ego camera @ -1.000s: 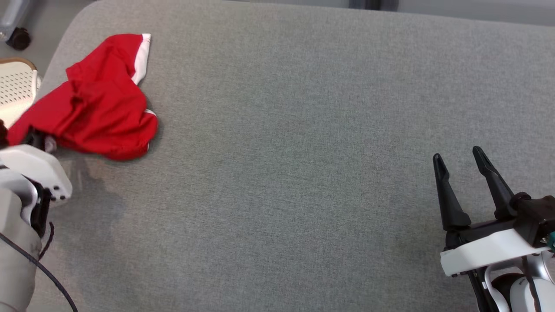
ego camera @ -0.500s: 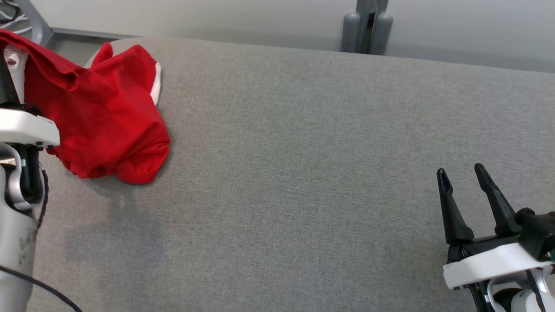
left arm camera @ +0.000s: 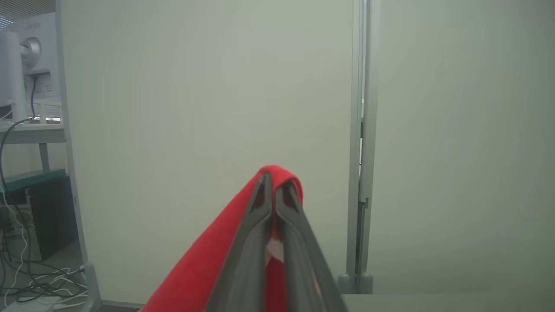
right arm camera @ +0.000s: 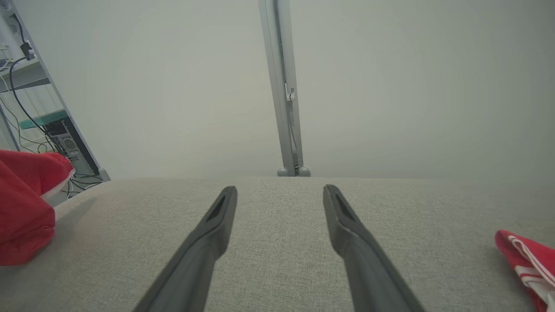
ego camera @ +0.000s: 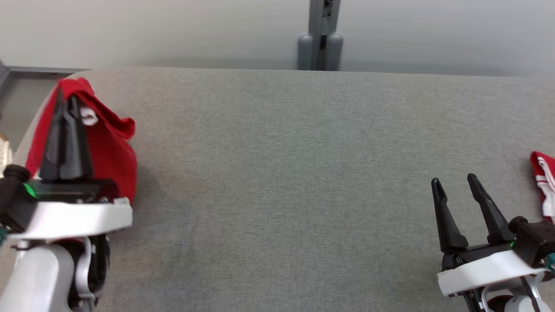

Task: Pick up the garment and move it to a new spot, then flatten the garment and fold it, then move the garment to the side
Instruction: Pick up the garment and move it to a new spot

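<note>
A red garment with a white label hangs from my left gripper, lifted over the left end of the grey surface. In the left wrist view the fingers are pressed together with red cloth draped over their tips. The right wrist view has the hanging garment at its left edge. My right gripper stands open at the lower right, with nothing between its fingers, well above the surface.
A second red piece with white stripes lies at the right edge of the surface, also at the right of the right wrist view. A pale partition wall with a grey post stands behind. A desk with cables is off to the left.
My left gripper has lifted the red garment off the surface and swung in front of the camera. The head view has tilted up and shifted, bringing the striped piece into sight.
</note>
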### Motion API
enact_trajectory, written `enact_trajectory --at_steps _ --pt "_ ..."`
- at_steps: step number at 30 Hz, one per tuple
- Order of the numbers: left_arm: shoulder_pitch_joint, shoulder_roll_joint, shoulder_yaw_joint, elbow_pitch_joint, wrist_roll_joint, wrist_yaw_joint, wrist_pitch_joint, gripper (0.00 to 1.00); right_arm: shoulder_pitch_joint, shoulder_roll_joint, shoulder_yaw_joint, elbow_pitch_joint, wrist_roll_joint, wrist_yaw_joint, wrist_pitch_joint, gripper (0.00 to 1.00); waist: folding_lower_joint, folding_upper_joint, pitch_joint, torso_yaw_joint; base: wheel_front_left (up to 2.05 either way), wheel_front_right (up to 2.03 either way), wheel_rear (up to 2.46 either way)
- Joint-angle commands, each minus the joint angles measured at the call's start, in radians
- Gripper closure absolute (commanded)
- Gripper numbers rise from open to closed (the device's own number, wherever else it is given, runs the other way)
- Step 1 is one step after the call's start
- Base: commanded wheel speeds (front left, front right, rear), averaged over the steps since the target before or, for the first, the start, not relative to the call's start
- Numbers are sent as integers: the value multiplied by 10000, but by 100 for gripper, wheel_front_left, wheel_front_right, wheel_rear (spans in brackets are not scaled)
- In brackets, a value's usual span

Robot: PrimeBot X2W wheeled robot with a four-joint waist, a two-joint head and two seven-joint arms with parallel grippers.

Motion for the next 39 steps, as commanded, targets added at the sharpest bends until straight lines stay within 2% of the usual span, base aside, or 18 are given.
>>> enact_trajectory --at_steps 1,8,15,21,26,27,31,35,36,37,38,39 --pt "243 -76 -109 -297 -3 56 156 100 37 -61 26 11 66 2 -106 0 0 0 -45 -389 0 0 0" --pt "783 -483 -1236 -1208 69 -96 690 100 -248 -58 160 210 228 2 -344 0 0 0 275 -1754 0 0 0" --pt "-1 -735 -1987 -567 147 -531 887 100 -429 -59 306 469 493 2 -649 0 0 0 851 -3482 0 0 0" --pt "-1020 -1041 -2697 255 304 -1018 1103 100 -559 -53 375 719 823 2 -1017 0 0 0 1485 -4677 0 0 0" --pt "-1491 -1331 -3433 1282 333 -1470 1459 100 -701 -53 475 974 1098 2 -1321 0 0 0 1962 -5303 0 0 0" --pt "-1491 -1331 -3433 1282 333 -1470 1459 100 -701 -53 475 974 1098 2 -1321 0 0 0 1962 -5303 0 0 0" --pt "-1619 -1510 -4126 2286 424 -1954 1643 100 -700 -53 574 1219 1238 2 -1496 0 0 0 2137 -5473 0 0 0" --pt "-1665 -1689 -4747 3165 509 -2364 1745 100 -766 -49 506 1374 1253 2 -1599 0 0 0 2144 -5340 0 0 0" --pt "-1684 -1715 -4871 3336 557 -2429 1743 68 -819 -52 491 1405 1220 2 -1619 0 0 0 2122 -5265 0 0 0" --pt "-1682 -1757 -4992 3470 579 -2527 1693 6 -853 -58 459 1429 1171 2 -1638 0 0 0 2070 -5175 0 0 0" --pt "-1687 -1831 -5087 3530 585 -2624 1600 0 -881 -58 428 1445 1106 2 -1650 0 0 0 2015 -5073 0 0 0" --pt "-1696 -1858 -5181 3569 624 -2682 1511 0 -903 -58 367 1447 1066 2 -1653 0 0 0 1961 -4961 0 0 0"
